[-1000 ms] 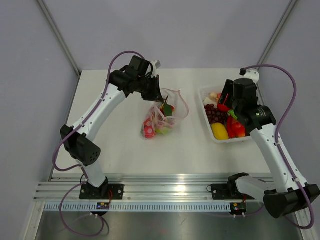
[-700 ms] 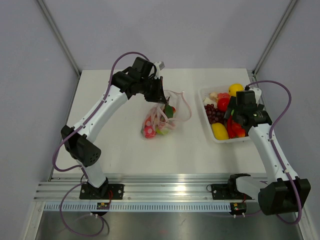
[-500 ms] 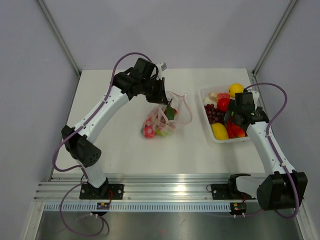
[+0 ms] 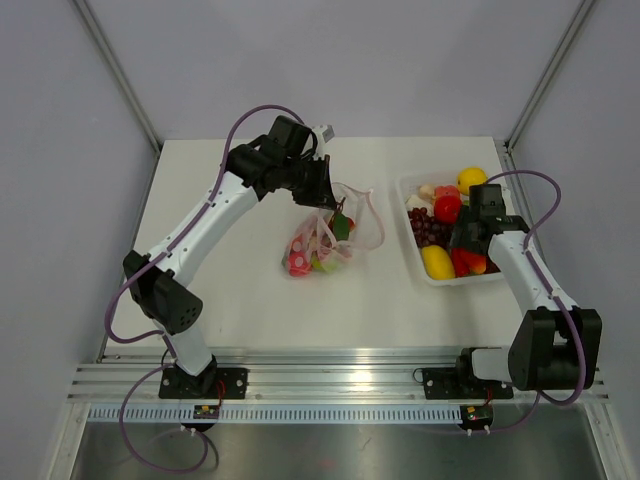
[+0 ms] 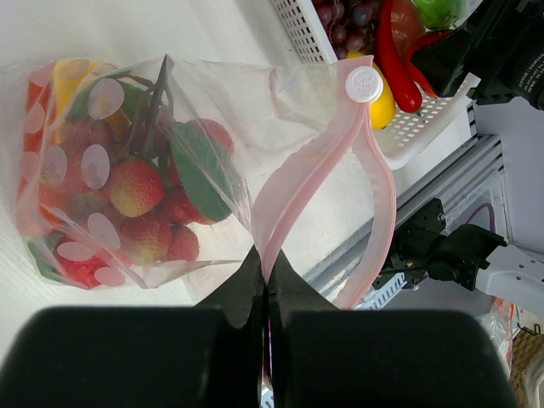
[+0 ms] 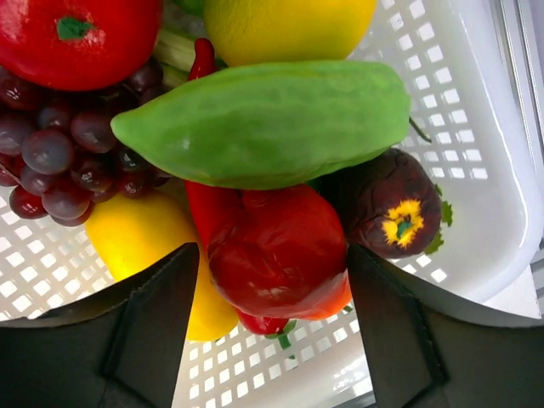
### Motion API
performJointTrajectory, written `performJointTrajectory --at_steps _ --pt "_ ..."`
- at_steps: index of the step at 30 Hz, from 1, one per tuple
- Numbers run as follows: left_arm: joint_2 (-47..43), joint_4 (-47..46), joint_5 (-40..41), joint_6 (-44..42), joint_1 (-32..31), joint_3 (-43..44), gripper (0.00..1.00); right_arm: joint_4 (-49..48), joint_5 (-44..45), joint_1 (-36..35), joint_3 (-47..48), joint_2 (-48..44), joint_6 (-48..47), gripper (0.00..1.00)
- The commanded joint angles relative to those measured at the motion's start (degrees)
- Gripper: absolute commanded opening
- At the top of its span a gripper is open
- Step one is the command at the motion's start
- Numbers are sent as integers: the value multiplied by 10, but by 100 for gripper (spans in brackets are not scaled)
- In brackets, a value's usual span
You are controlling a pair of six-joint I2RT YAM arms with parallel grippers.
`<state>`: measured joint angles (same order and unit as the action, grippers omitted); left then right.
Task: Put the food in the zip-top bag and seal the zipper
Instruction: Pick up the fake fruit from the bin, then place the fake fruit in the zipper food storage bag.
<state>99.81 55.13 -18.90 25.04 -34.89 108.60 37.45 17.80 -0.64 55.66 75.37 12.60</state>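
Observation:
The clear zip-top bag [image 4: 332, 236] lies mid-table with several pieces of food [image 5: 136, 191] inside, strawberries and green leaves among them. My left gripper [image 5: 266, 272] is shut on the pink zipper [image 5: 319, 157] and holds the bag's mouth up; a white slider [image 5: 364, 83] sits at the strip's far end. My right gripper [image 6: 272, 280] is open and low in the white tray [image 6: 476, 102]. Its fingers [image 6: 157, 314] stand on either side of a red pepper [image 6: 272, 255]. A green pod [image 6: 263, 119], purple grapes [image 6: 59, 144] and a dark purple fruit [image 6: 391, 204] crowd around it.
The tray [image 4: 455, 282] stands at the right of the table, also holding a lemon [image 4: 470, 179], a tomato [image 4: 447, 207] and a yellow fruit [image 4: 437, 262]. Grey walls enclose the table on three sides. The rail with the arm bases runs along the near edge.
My right gripper has moved toward the tray's near end and dropped over the red pepper, uncovering the lemon at the back. The left gripper shifted slightly right with the bag's mouth.

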Motion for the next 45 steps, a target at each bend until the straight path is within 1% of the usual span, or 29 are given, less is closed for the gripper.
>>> performJointTrajectory --at_steps 1,4,5,7,9,10,16,22,28,29,32,36,37,39,40,45 --pt "-11 -35 -15 -3 -3 4 0 -17 -25 1 9 0 -4 75" --pt "-12 -35 -16 -2 -4 4 0 -13 -27 1 11 4 -3 67" --pt "-12 -36 -17 -2 -4 3 0 -12 -27 1 11 5 -3 61" --pt "-13 -35 -17 -3 -4 3 0 -11 -28 1 12 4 -2 53" --pt "-14 -35 -16 -3 -4 1 0 -5 -32 1 15 -3 -1 46" --pt "-15 -36 -16 -3 -4 1 0 -1 -36 2 18 -16 1 44" --pt "-12 -42 -19 1 -5 2 0 31 -80 1 62 -85 6 43" --pt "10 -50 -27 12 -17 17 0 61 -144 1 130 -113 15 43" --pt "36 -46 -36 14 -24 47 0 68 -245 2 207 -128 40 41" --pt "38 -46 -36 14 -24 49 0 64 -278 2 215 -129 46 41" --pt "43 -47 -39 17 -24 56 0 49 -319 -14 240 -128 71 41" --pt "45 -45 -38 19 -24 63 0 31 -303 -89 262 -122 94 41" --pt "45 -42 -38 19 -24 65 0 26 -294 -132 268 -114 102 41" --pt "45 -40 -36 19 -24 67 0 13 -273 -168 273 -103 109 42" --pt "44 -38 -35 18 -24 68 0 9 -269 -199 274 -91 116 42" --pt "37 -31 -27 14 -24 67 0 -22 -248 -261 270 -51 125 42"
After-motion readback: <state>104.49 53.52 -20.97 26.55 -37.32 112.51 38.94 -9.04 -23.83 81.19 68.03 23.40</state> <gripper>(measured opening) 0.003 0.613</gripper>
